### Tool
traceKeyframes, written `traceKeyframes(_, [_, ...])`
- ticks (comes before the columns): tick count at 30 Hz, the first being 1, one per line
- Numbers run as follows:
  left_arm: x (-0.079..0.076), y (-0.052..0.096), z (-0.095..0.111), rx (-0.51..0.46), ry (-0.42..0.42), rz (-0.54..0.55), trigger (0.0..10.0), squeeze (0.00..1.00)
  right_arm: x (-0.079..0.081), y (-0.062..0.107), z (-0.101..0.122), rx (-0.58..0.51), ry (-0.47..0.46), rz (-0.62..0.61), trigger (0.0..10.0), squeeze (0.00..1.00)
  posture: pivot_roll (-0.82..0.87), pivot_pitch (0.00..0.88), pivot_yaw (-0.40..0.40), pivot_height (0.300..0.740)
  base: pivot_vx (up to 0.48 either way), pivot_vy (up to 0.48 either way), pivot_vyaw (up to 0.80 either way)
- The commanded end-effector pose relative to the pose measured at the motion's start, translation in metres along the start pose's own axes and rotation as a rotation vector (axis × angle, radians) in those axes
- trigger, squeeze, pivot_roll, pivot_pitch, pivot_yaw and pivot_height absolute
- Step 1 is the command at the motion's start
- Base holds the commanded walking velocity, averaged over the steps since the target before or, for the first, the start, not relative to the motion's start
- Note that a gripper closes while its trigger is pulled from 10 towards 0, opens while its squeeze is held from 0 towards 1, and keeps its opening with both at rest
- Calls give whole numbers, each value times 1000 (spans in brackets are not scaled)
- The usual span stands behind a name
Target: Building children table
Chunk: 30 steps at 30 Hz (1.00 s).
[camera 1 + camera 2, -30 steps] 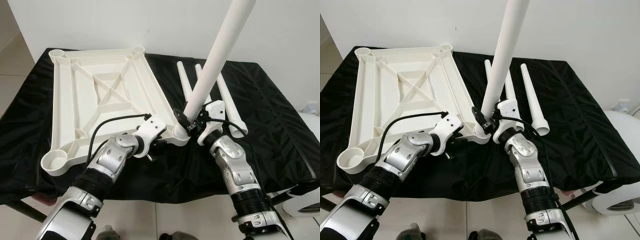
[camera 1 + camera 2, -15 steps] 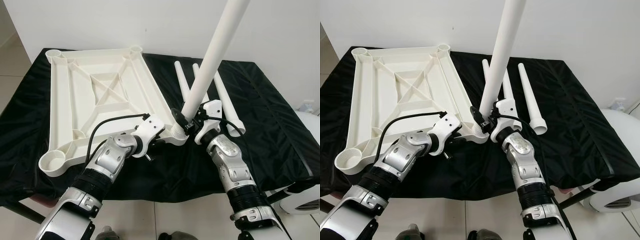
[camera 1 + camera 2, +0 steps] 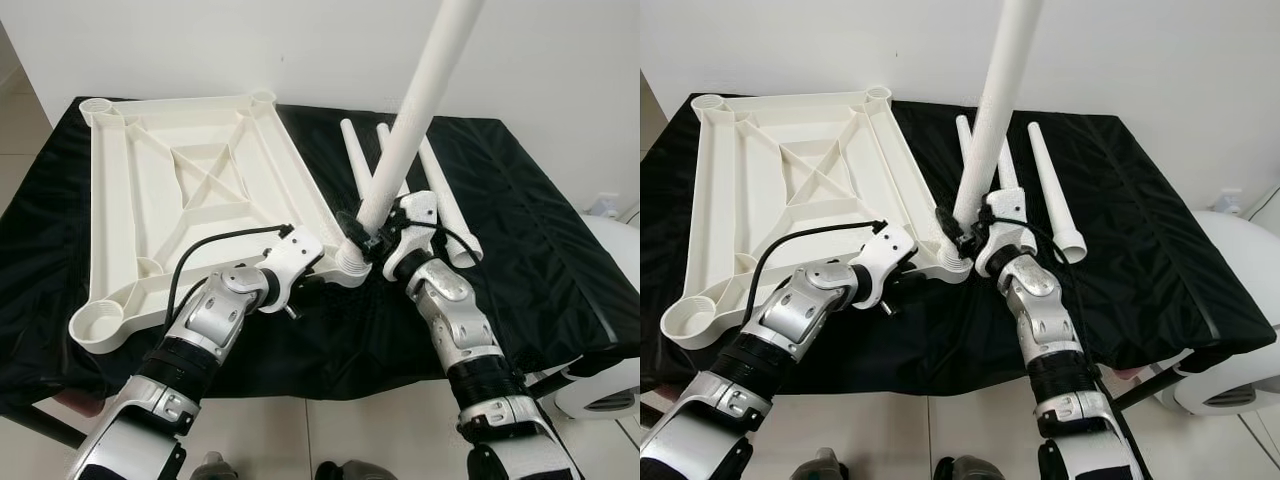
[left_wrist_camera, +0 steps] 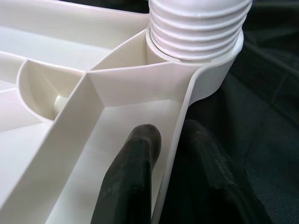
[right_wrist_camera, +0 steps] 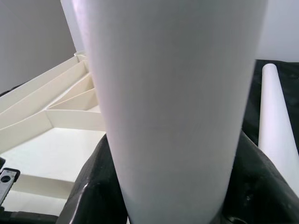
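Leg [image 3: 415, 110] stands near-upright in tabletop [image 3: 190, 190] corner socket, leaning right

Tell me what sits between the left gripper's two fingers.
The tabletop's outer rim wall, near the socket holding the threaded leg; left wrist view shows one finger each side.

Glossy plastic tabletop [image 3: 190, 190]; matt black cloth [image 3: 530, 230].

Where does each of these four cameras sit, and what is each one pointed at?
Left and right eye views: on the head, looking down at the tabletop, both arms in sight.
Left wrist view: along the left gripper, pinching the tabletop's rim.
Right wrist view: along the right gripper, holding the leg.
All show the leg and tabletop.
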State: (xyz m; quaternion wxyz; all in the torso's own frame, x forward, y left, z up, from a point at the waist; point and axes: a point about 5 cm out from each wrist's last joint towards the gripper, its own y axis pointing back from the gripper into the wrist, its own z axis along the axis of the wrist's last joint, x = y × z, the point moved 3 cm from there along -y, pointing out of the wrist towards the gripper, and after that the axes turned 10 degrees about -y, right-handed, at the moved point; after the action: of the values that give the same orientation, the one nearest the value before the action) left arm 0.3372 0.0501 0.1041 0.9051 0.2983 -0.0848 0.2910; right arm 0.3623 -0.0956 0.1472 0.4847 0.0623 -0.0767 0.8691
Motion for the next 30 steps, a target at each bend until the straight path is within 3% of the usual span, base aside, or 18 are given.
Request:
traceKeyframes(1, [13,4,11,-17,-37,97,10000,0,-15,11,-39,154,-74,-104,10000,0,42,38,-58,740,0,0,0])
traceKeyframes(10, [12,5,11,-18,-36,97,10000,0,-17,0,-37,139,-83,-137,10000,0,51,41,-60,740,0,0,0])
traceKeyframes(23, [15,7,11,-16,-29,111,10000,0,-16,3,-39,101,-33,-177,10000,0,50,42,-64,740,0,0,0])
traceKeyframes(30, [14,6,16,-29,-28,111,10000,0,-17,-2,-29,19,-34,-272,10000,0,50,40,-64,740,0,0,0])
